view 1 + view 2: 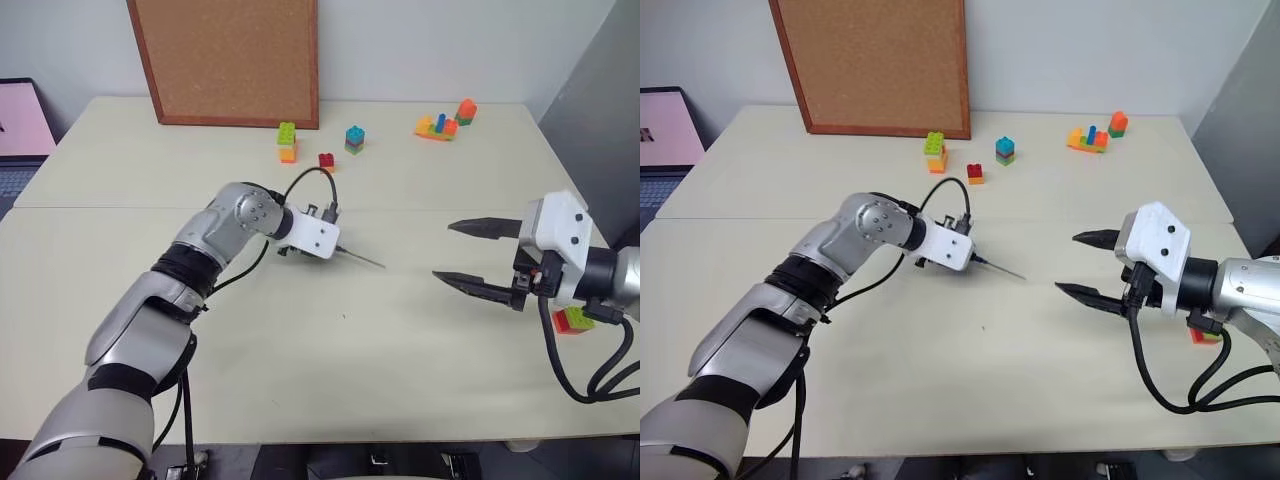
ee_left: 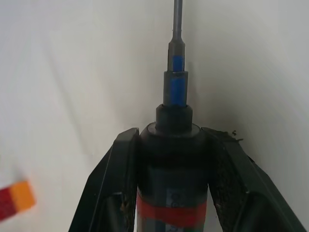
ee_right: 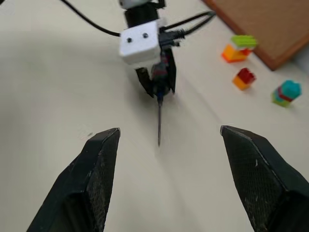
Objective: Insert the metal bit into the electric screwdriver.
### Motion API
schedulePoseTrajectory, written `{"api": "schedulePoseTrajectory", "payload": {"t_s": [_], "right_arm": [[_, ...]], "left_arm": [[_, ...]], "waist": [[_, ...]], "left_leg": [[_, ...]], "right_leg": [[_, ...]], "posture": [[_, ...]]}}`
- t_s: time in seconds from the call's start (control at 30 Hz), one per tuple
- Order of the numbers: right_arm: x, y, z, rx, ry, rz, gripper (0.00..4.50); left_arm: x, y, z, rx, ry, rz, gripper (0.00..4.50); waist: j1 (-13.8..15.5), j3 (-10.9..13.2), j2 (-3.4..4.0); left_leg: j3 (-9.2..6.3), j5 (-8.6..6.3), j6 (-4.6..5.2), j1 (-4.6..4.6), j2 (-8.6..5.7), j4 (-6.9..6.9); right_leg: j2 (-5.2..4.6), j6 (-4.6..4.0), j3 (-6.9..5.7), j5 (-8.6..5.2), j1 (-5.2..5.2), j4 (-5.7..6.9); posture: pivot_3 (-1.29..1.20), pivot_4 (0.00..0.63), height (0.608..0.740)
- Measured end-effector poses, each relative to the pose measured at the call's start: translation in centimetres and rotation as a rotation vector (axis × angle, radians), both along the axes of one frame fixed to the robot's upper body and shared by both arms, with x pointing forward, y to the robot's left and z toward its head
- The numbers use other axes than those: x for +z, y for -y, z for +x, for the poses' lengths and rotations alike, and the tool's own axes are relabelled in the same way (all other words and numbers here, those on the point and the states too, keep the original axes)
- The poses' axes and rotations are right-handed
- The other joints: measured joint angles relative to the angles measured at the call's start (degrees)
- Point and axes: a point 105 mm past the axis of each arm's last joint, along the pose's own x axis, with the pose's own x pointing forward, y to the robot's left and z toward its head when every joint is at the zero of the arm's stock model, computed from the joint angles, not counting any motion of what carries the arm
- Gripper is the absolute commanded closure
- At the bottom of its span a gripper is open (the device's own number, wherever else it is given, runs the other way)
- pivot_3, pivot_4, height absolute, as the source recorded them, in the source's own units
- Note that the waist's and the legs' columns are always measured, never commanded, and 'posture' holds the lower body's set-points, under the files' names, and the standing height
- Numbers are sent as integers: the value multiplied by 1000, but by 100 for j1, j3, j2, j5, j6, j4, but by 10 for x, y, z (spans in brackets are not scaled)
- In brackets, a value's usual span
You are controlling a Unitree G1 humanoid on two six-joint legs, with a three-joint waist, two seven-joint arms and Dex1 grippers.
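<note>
My left gripper (image 2: 173, 133) is shut on the electric screwdriver (image 2: 173, 169), a black barrel with a red band, gripped on both sides near its narrow end. The metal bit (image 2: 177, 29) sticks straight out of the screwdriver's tip; in the head view the bit (image 1: 362, 259) slants down toward the table's middle. Whether its point touches the table I cannot tell. My right gripper (image 1: 443, 250) hangs open and empty to the right, its fingers aimed at the bit (image 3: 159, 121) from a short distance away.
A cork board (image 1: 228, 60) leans against the wall at the back. Toy bricks stand along the far side: green-orange (image 1: 287, 141), red (image 1: 326, 160), blue-green (image 1: 354, 139), and a cluster (image 1: 443, 122). Another brick (image 1: 573, 318) lies under my right arm. A laptop (image 1: 20, 130) sits far left.
</note>
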Motion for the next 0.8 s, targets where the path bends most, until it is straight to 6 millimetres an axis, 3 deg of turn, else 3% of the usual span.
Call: {"api": "schedulePoseTrajectory", "payload": {"t_s": [0.13, 0.2, 0.53, 0.7, 0.8], "right_arm": [[-10, -6, -2, 16, -34, -6, 1010], [-14, -9, -4, 26, -46, -8, 1010], [-14, -13, -2, 33, -45, 1, 1010], [-15, -12, 3, 22, -42, 7, 1010], [-13, -8, 8, 1, -24, 14, 1010]], "left_arm": [[-6, 8, 4, -22, 1, 21, 2863], [-7, 10, 6, -14, 1, 22, 2163], [0, 8, 7, 22, -39, -74, 317], [7, -4, 2, 92, -114, -212, 317], [33, -26, 3, 206, -144, -373, 317]], "waist": [[26, -3, -2], [61, -5, -1], [44, -6, -1], [-15, -4, -3], [-61, -3, -3]], "left_leg": [[-2, -2, 4, 23, -8, 0], [-1, -2, 4, 28, -8, 5], [4, -1, 3, 32, -3, 22], [0, -1, 2, 25, 7, 22], [-3, 0, 1, 27, 11, 21]], "right_leg": [[-14, 30, -10, -17, 21, 12], [-18, 35, -13, -15, 25, 18], [-14, 41, -7, -10, 22, 40], [-13, 21, -8, 2, 12, 50], [-13, 14, -6, 6, 9, 53]], "posture": [[0, 150, 740], [0, 150, 740], [0, 150, 740], [0, 150, 740], [0, 150, 740]]}}
